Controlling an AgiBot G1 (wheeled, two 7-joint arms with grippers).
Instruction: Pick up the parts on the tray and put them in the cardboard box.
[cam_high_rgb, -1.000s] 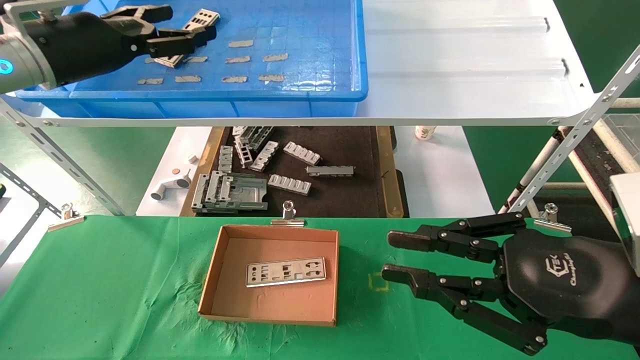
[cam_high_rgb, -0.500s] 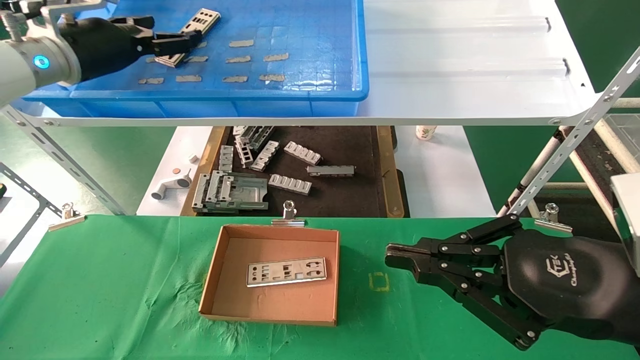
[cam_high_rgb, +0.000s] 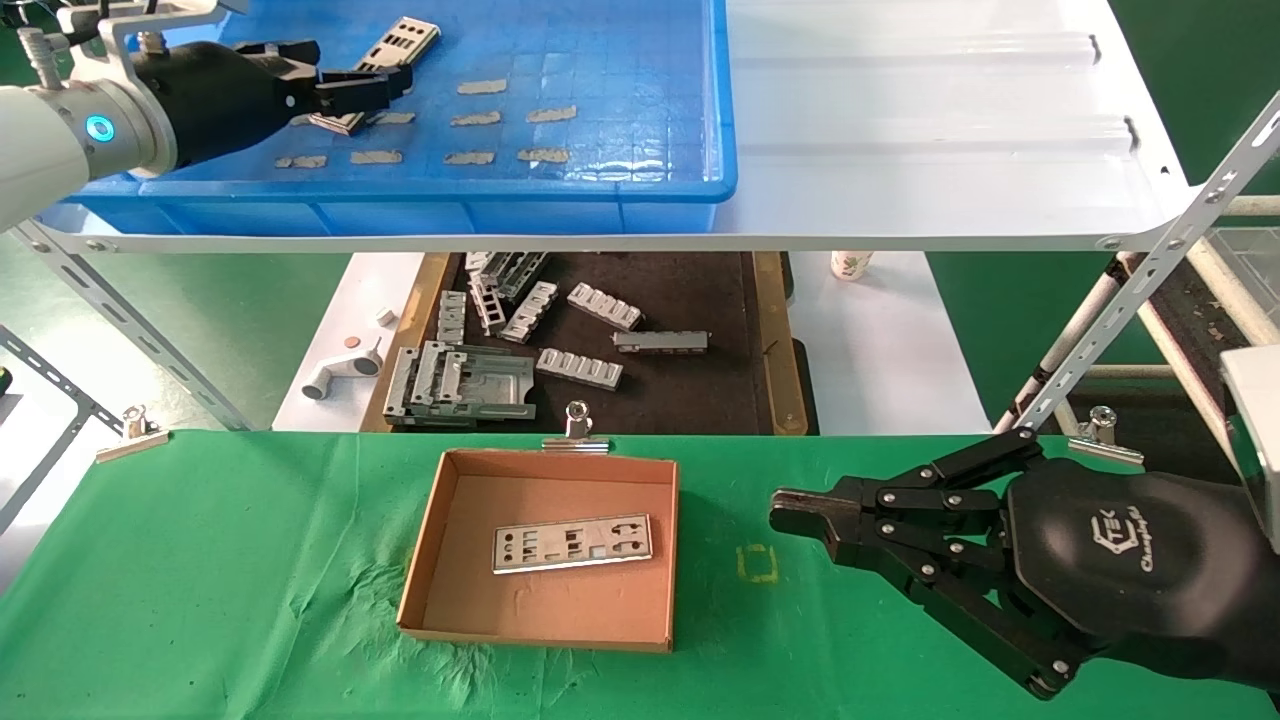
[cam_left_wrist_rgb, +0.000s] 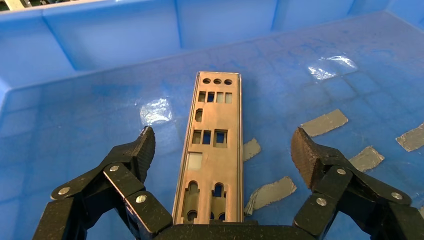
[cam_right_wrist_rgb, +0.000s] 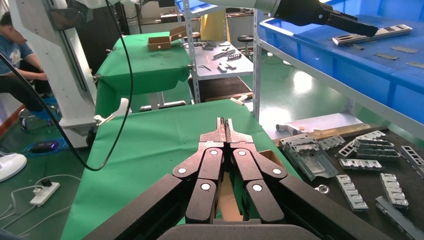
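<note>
Right gripper (cam_high_rgb: 795, 510) has brought its fingers (cam_right_wrist_rgb: 225, 131) together; left gripper (cam_left_wrist_rgb: 222, 145) has drawn back, the plate (cam_left_wrist_rgb: 212, 150) lying between its spread fingers (cam_left_wrist_rgb: 142, 150).

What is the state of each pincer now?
Left pincer: open, astride the plate in the tray.
Right pincer: closed, empty.

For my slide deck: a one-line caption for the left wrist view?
Left gripper, fingers open, straddles a punched metal plate on the blue tray.
</note>
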